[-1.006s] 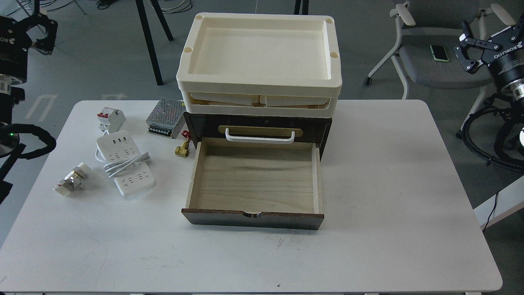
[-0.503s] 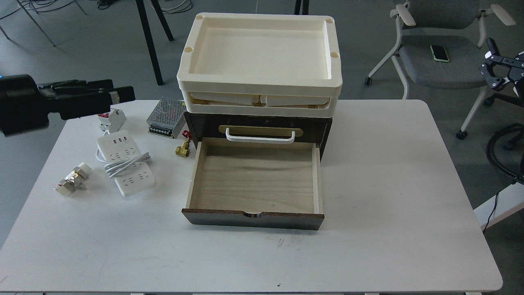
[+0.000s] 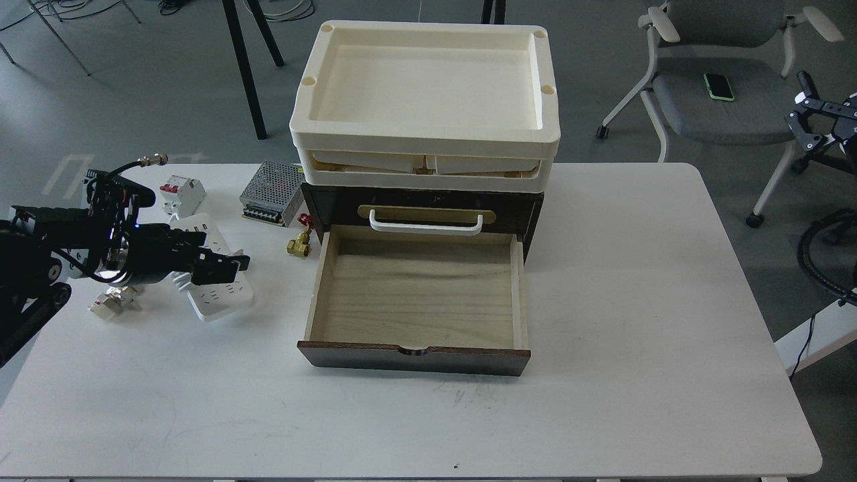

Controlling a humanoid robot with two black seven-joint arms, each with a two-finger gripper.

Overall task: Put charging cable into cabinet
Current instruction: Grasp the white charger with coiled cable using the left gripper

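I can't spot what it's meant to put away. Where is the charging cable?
In the head view, the charging cable lies on the table's left side, left of the cabinet's open drawer, partly hidden under the left gripper.

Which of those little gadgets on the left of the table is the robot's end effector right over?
The white charging cable, a power strip wrapped with cord. The left end effector hangs over its middle; the circuit breaker and the metal power supply box lie farther back.
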